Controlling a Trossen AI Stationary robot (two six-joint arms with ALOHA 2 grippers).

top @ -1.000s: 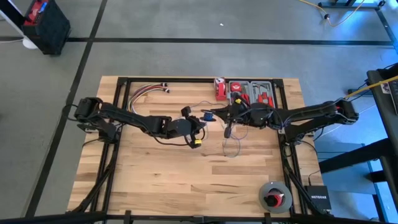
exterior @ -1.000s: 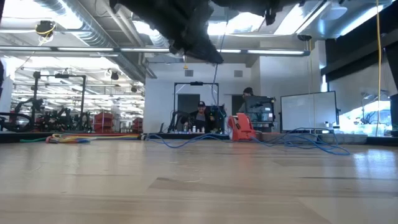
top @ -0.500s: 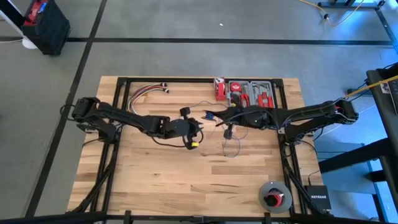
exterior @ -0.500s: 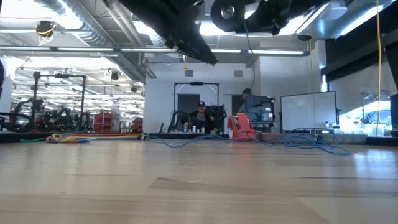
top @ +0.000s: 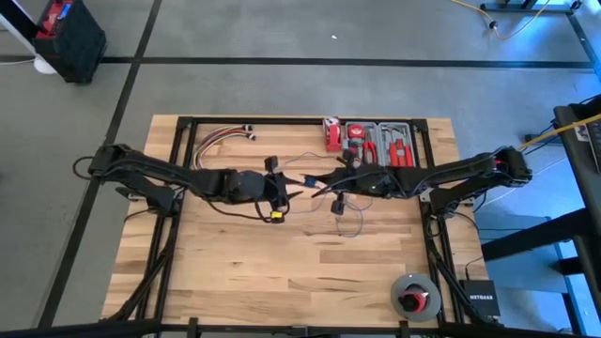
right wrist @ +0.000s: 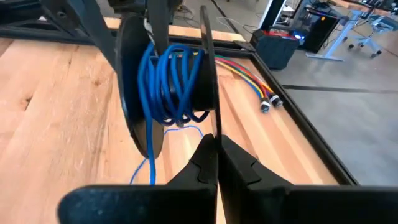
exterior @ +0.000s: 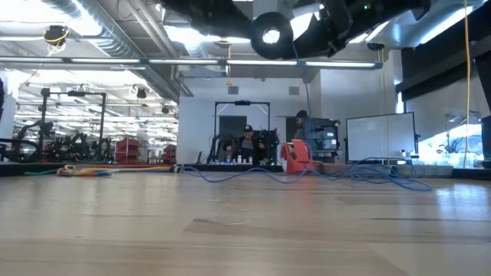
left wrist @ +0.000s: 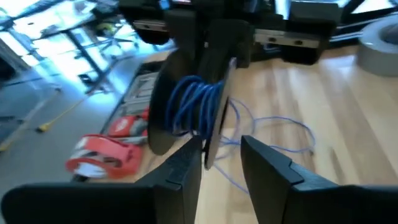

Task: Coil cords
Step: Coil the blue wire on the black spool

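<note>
- The wrist views show the blue cord [left wrist: 189,106] wound on a black spool [right wrist: 140,93]. The high view shows it too, small between the grippers, and a thin loose loop lying on the table [top: 235,272] in the middle.
- The right gripper [right wrist: 214,155] has its fingers pressed together, pinching the spool's thin flange.
- The left gripper [left wrist: 221,158] has its fingers spread, one on each side of the other flange, with a gap.
- The front half of the table is free except for the tape roll. The tool tray [top: 380,141] is near the far edge.

Tool tray [top: 380,141], tape roll [top: 414,297], router [top: 480,302]
</note>
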